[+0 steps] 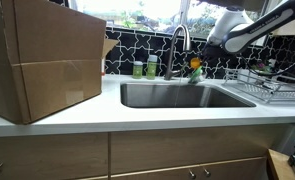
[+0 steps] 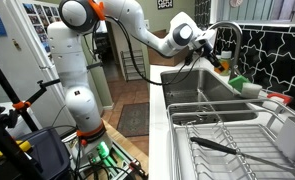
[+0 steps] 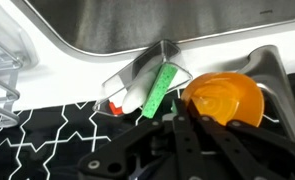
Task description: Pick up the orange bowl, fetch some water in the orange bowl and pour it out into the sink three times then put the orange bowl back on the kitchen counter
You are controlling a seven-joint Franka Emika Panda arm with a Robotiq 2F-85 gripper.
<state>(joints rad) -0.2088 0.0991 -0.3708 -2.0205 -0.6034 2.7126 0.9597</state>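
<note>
Reaching into such a tight corner is the risk: the orange bowl (image 3: 225, 100) is held in the gripper above the narrow strip of worktop (image 3: 57, 85) behind the sink (image 3: 117, 25), just beside a green sponge (image 3: 159, 90) in its holder and near the faucet (image 1: 180, 42). The end effector (image 2: 213, 50) hangs right at the bowl, its jaws clasping the rim. A shallow, smooth plastic rim probably gives little purchase. An off-centre pinch could flip the bowl into the basin, and a sideways move could knock the sponge holder or strike the faucet
</note>
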